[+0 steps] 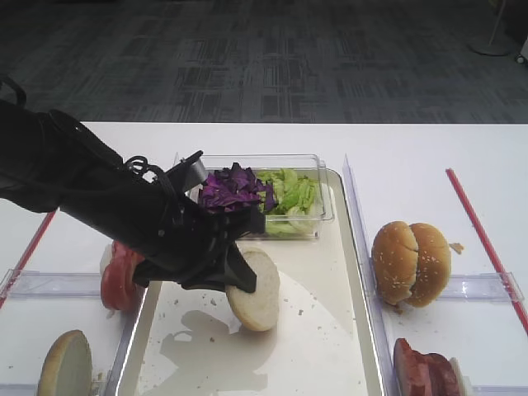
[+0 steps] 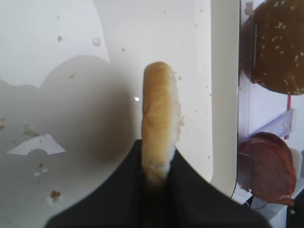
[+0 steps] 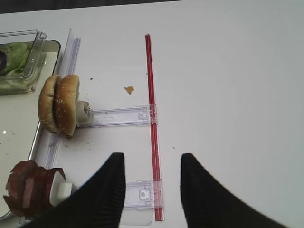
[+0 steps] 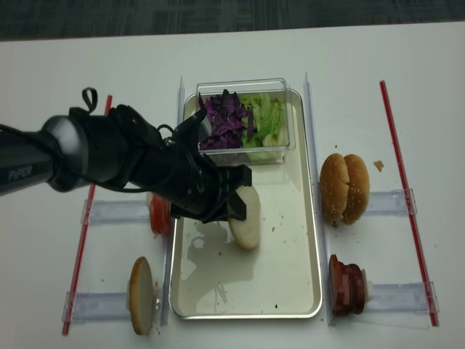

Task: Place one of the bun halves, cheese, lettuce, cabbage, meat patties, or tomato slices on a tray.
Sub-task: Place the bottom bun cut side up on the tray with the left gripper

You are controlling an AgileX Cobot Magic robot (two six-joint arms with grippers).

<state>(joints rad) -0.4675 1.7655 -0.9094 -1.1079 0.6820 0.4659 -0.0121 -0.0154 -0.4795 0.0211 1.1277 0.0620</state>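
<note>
Left gripper (image 1: 241,276) clenched on bun half (image 1: 255,289), held on edge over tray (image 1: 346,247); right gripper (image 3: 151,175) fingers apart, holding nothing

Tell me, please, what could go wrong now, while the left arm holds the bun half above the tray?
1. The left gripper pinches the bun half on edge; released this way, it may roll or land crust side down on the tray.
2. The arm hangs near the clear box of cabbage and lettuce; a careless retreat might nudge it.
</note>
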